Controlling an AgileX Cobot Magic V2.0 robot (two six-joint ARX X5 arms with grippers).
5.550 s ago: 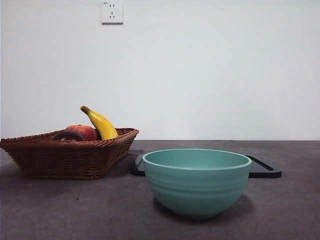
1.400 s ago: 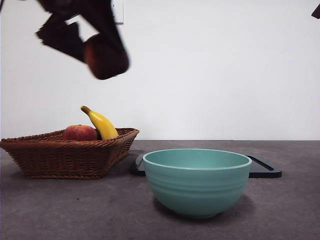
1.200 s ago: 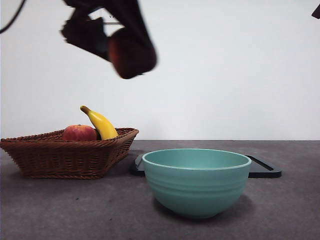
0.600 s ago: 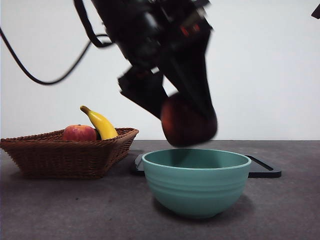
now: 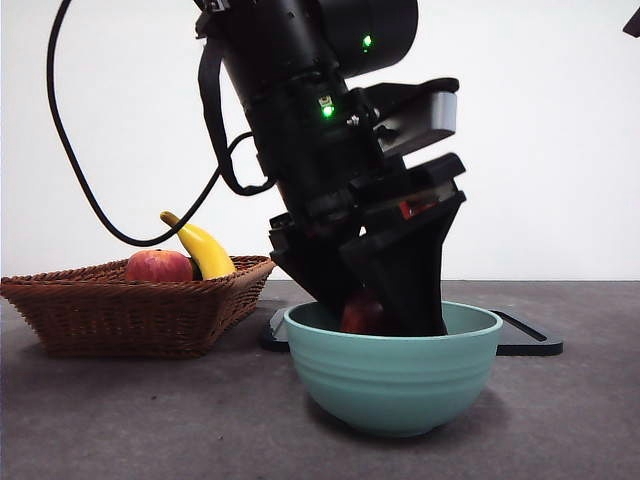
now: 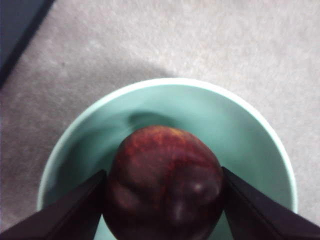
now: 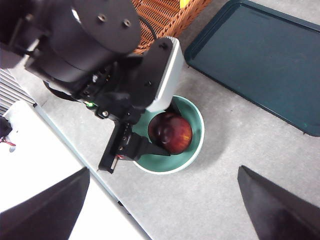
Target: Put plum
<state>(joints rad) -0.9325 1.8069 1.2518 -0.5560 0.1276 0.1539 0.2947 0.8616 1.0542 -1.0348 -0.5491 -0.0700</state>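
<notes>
The left gripper (image 6: 162,200) is reaching into the bowl (image 5: 393,370), its jaws pinching the plum (image 6: 164,185) at 3 and 9 o'clock; the right gripper's (image 7: 165,210) jaws are spreading wide, holding nothing.

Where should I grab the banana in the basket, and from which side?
Take the banana on its upper half, coming from above: it leans up out of the basket with its tip highest, and the apple crowds its lower end.
</notes>
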